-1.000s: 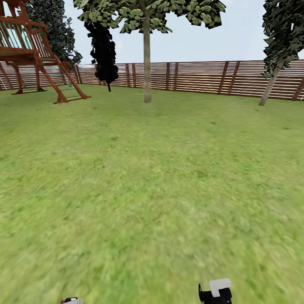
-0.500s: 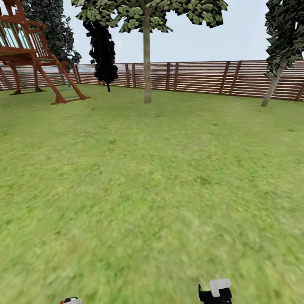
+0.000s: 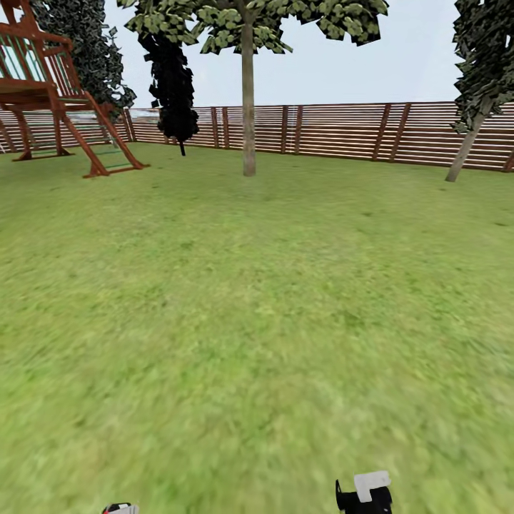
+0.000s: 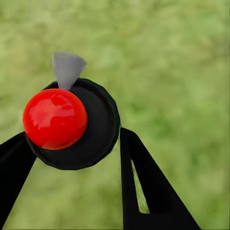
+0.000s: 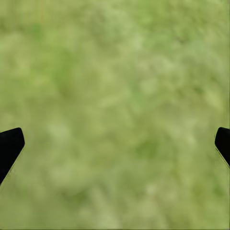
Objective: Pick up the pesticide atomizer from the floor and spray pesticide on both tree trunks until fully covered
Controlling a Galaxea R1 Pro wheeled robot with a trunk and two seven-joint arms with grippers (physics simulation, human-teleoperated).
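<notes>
Across fenced grass lawn (image 3: 257, 321), left hand (image 4: 72, 158) clamped on atomizer (image 4: 72, 122), right hand (image 5: 115, 143) apart.

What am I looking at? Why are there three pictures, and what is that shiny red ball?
These come from a robot in a computer-made garden. It has a camera on its head and one on each arm. The head camera looks across the lawn to a tree, a fence and a play frame. The left arm's camera looks down its tool, whose two black fingers grip a sprayer: the red ball is its top, on a black body, with a grey piece sticking out. The right arm's camera sees its tool wide open, holding nothing, over grass.
</notes>
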